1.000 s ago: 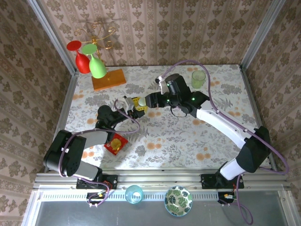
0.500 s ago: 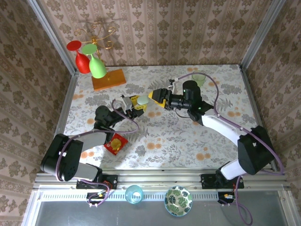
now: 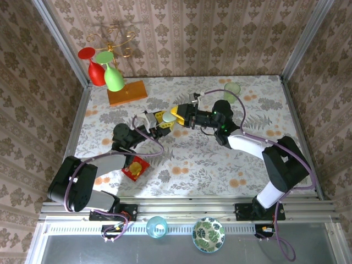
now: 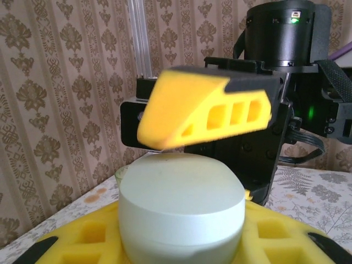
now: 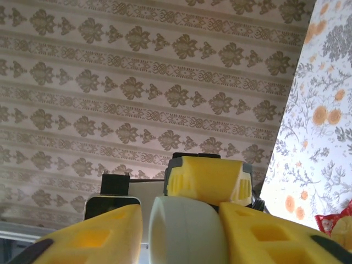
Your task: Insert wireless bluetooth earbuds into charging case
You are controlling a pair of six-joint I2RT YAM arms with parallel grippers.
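I am watching the charging case (image 3: 166, 116), a pale oval, hanging in the air above the bench (image 3: 209, 159), just right of the orange stand (image 3: 127, 92) and nearer me. Whether the earbuds are lying inside it I cannot tell. Right of the stand and nearer me, the floral bench is running bare out to the side rail. A green cup (image 3: 231, 89) is standing far right of the stand by the back edge, and a red packet (image 3: 135, 168) is lying nearer me than the stand.

The left hand (image 3: 160, 120) is gripping the case narrowly, its yellow pads on the sides. The right hand (image 3: 176, 114) is closing on the case, one finger (image 4: 203, 107) just above its top. From the right wrist, the case is sitting between both pads, with a gap still at the left one.

The left arm is stretching low from the near left corner. The right arm is reaching across from the near right, wrist rolled sideways and hand pointing towards the stand.
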